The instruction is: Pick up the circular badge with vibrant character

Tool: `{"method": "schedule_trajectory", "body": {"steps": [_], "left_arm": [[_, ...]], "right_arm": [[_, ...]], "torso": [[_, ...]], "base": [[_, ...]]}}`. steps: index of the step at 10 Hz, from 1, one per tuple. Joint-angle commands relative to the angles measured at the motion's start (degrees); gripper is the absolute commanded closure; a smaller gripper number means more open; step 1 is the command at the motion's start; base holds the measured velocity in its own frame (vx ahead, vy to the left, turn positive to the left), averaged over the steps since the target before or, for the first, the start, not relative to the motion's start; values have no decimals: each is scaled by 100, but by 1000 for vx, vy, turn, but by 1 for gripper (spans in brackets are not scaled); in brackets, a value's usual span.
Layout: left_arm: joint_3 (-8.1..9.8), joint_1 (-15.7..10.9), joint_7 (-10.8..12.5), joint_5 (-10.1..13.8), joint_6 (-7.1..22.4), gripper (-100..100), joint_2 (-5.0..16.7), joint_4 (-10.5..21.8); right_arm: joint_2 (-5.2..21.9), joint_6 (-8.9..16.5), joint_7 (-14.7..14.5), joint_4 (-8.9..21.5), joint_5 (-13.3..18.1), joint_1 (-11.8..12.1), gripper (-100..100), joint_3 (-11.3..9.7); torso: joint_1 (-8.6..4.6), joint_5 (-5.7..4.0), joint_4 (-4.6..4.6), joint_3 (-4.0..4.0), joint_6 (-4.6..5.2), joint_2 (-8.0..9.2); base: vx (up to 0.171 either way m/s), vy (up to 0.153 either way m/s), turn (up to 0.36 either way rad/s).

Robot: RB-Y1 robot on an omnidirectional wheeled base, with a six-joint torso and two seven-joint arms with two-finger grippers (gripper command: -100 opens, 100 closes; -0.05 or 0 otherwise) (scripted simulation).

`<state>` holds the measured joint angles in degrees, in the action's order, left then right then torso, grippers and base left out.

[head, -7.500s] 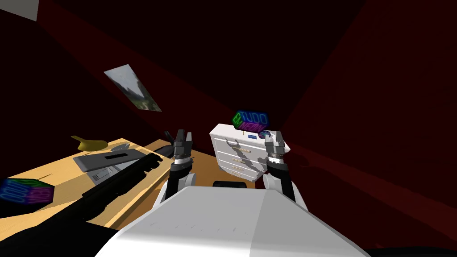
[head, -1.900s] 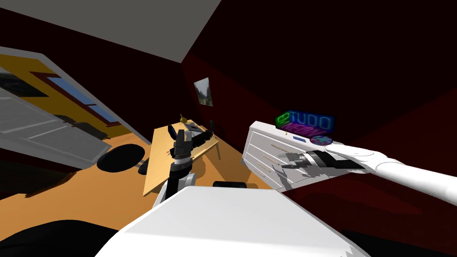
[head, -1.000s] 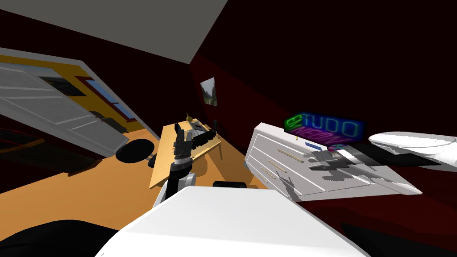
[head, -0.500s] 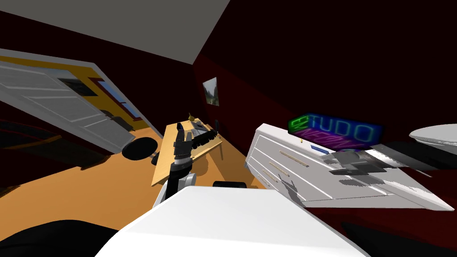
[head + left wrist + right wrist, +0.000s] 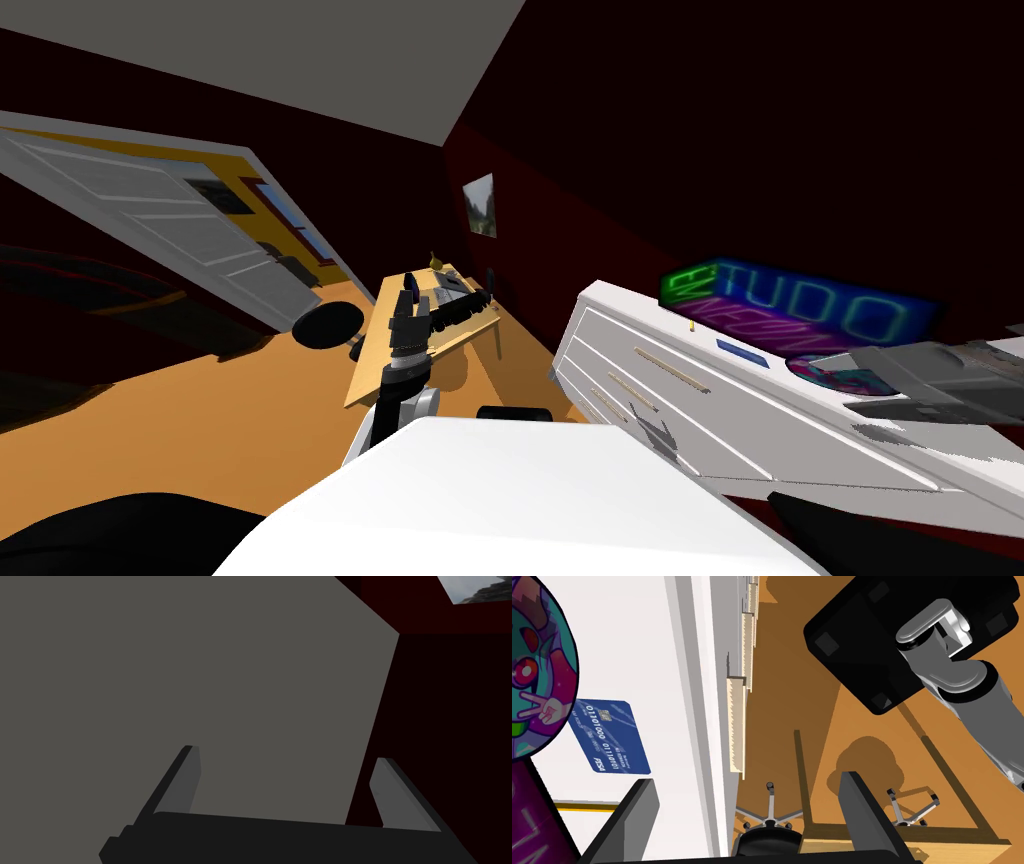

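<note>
Badge (image 5: 537, 666), round, flat, teal-haired cartoon face, lying on white dresser top (image 5: 662, 651), back from front edge, beside blue card (image 5: 609, 736). Likely light, stiff, slick: pinch across rim. Right gripper (image 5: 749, 781) spread, empty; left gripper (image 5: 285, 753) likewise.

"TUDO" in blue letters on neon sign box (image 5: 800, 310); "PISA" and "01101000 0110101" on blue card (image 5: 609, 736)

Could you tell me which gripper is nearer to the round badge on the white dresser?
Right. The right gripper hangs open over the dresser edge, the badge just off to its side. The left gripper stands raised in front of me, far from it.
</note>
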<state>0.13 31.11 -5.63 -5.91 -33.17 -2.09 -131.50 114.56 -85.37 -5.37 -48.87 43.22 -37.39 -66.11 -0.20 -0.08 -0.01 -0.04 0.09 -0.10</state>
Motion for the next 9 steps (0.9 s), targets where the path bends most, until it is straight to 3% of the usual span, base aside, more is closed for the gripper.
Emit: {"method": "schedule_trajectory", "body": {"steps": [1, 2, 6, 8, 9], "left_arm": [[0, 0, 0, 0, 0, 0, 0, 0], [0, 0, 0, 0, 0, 0, 0, 0], [1, 0, 0, 0, 0, 0, 1, 0], [1, 1, 0, 0, 0, 0, 1, 0], [1, 1, 0, 0, 0, 0, 1, 0]], "right_arm": [[285, -160, 1, 233, 248, -279, -100, -260], [285, -160, 1, 233, 209, -279, -100, -260], [499, -684, 80, 608, 822, -823, -100, -708], [456, -877, 106, 665, 968, -939, -100, -826], [440, -798, 74, 690, 914, -899, -100, -805]], "torso": [[0, 0, 0, 0, 0, 0], [-7, -1, -1, -2, 1, -4], [-39, -12, -5, -11, -2, -18], [-51, -17, -8, -17, -3, -28], [-43, -16, -8, -17, -2, -26]], "base": [[60, -73, 148], [35, -69, 60], [66, -126, 120], [88, -157, 85], [28, -59, 18]]}}
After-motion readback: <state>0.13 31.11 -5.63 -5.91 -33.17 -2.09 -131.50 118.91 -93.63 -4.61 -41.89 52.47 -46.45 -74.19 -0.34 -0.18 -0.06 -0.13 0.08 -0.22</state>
